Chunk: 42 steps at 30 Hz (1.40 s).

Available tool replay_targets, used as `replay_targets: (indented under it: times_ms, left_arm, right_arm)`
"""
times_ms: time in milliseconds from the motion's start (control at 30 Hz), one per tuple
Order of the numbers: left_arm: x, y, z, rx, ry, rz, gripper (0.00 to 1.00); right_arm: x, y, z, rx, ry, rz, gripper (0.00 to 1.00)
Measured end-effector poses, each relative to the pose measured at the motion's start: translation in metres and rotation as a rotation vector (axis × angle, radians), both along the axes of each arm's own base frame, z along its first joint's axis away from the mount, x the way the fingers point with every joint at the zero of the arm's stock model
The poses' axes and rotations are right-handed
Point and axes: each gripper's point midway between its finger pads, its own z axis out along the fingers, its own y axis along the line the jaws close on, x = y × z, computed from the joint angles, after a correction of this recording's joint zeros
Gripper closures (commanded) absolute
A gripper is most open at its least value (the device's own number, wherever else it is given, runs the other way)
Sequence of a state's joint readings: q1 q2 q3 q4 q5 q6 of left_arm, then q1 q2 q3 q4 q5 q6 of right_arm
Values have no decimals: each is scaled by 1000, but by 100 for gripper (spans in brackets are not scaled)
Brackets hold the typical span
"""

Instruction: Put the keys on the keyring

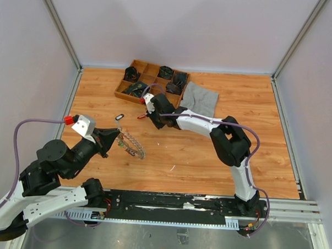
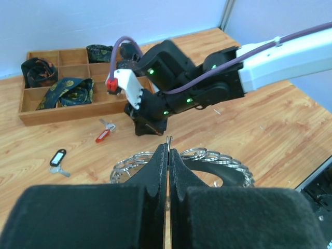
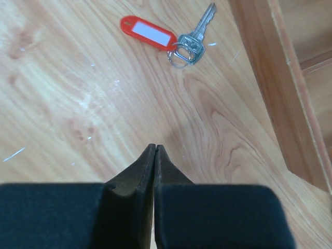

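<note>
Light was bright, even and diffuse; shadows under the arms (image 1: pixel 199 124) on the table (image 1: pixel 208 159) were soft and faint. At the frame's bottom the right gripper's two fingers looked blurred, while the red-tagged key (image 3: pixel 155 33), upper centre, was sharp.

L claw (image 2: pixel 168 149) shut, arm folded | R claw (image 3: pixel 155 149) shut, arm stretched out

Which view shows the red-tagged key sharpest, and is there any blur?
Right wrist: red-tagged key sharp, light even, only a faint shadow under it. Left wrist: same key small but clear, the left gripper's pads up close look soft. Top external: the key is just a red fleck, no glare.
</note>
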<state>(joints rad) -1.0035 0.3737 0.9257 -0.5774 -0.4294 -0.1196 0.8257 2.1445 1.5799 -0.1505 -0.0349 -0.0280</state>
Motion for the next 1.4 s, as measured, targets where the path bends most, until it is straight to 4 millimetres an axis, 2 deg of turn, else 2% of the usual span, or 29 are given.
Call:
replay_targets:
  times_ms: [100,133,200,300,400,533,633,833,1000,1133,1267,1400]
  left_arm:
    - [0,-2,-4,9,6,-3,99]
    - [0,-2,-5,10,7,-4,99]
    - [0,-2,-5,9,6,-5,100]
    - [0,-1,-4,5,3,-4,100]
    - [-1,0,-3,2,0,-4,99]
    - [-1,0,-3,2,0,-4,99]
    - [-1,0,-3,1,0,-4,99]
    - [-1,0,-3,4,-2,-4,99]
    - [-1,0,-3,4,-2,-4,100]
    - [-1,1,-3,6,-3,-4,100]
    - [-1,1,-3,7,-4,-3,100]
    - [-1,1,-3,7,-3,-3,99]
  right_arm:
    - [-6,0,20,39,-14,15,70]
    - [-4,2,26,55,-25,17,66]
    - [0,6,35,75,-42,17,60]
    - [7,14,35,88,-46,8,55]
    - [20,26,28,98,-50,-12,47]
    - [36,38,16,109,-48,-59,43]
    - [43,39,9,126,-36,-114,41]
    - [62,50,6,189,-44,-225,41]
    - [81,62,-2,215,-56,-290,44]
    - [85,59,-14,190,-60,-314,51]
    - [86,54,-15,168,-69,-326,56]
    - [75,43,-16,143,-62,-316,63]
